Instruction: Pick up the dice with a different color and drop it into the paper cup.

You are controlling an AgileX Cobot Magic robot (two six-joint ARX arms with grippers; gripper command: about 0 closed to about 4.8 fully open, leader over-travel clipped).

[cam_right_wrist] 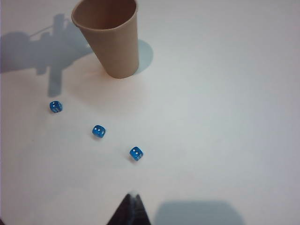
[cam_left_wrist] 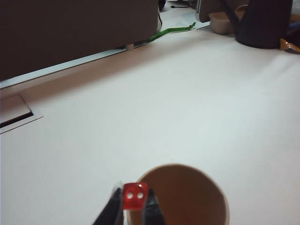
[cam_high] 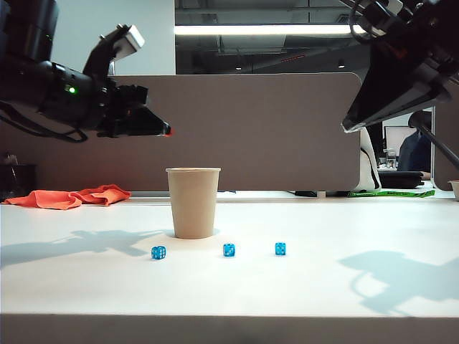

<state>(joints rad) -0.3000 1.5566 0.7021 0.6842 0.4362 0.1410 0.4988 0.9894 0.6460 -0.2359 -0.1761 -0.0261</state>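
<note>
My left gripper (cam_left_wrist: 135, 202) is shut on the small translucent red dice (cam_left_wrist: 135, 196), which shows two white pips. In the exterior view that gripper (cam_high: 166, 132) hangs high above the table, just left of and above the tan paper cup (cam_high: 193, 203). From the left wrist view the cup's open mouth (cam_left_wrist: 185, 197) lies right below and beside the dice. My right gripper (cam_right_wrist: 134, 199) is shut and empty, held high at the right in the exterior view. The cup (cam_right_wrist: 110, 35) stands upright.
Three blue dice (cam_high: 158, 252) (cam_high: 229, 249) (cam_high: 280, 249) lie in a row on the white table in front of the cup. An orange cloth (cam_high: 72, 196) lies at the back left. A grey partition (cam_high: 244, 129) stands behind the table.
</note>
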